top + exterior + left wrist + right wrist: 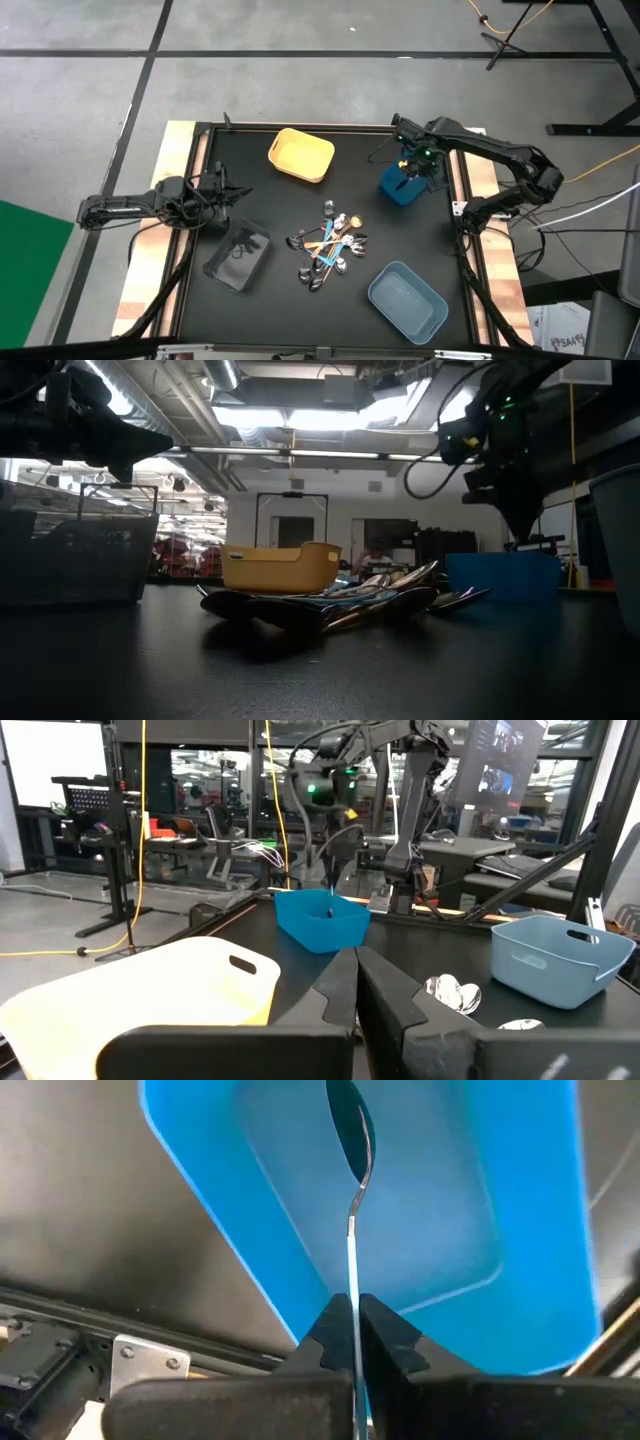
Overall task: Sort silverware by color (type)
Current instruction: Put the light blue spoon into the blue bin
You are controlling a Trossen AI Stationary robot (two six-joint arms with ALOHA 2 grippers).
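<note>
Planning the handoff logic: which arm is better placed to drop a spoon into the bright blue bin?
Right. The right gripper already pinches a silver spoon directly over the bright blue bin; the left gripper sits across the table by the clear bin, jaws shut.

The floor [300, 90] around the table is grey concrete crossed by dark straight lines, with a green patch [30, 260] at one side. An orange cable [500, 20] lies on the floor near black stand legs [590, 125]. Beyond the table, the ceiling carries exposed pipes [200, 400] and bright light panels [330, 420]. Desks [110, 810] and chairs stand in the room behind
</note>
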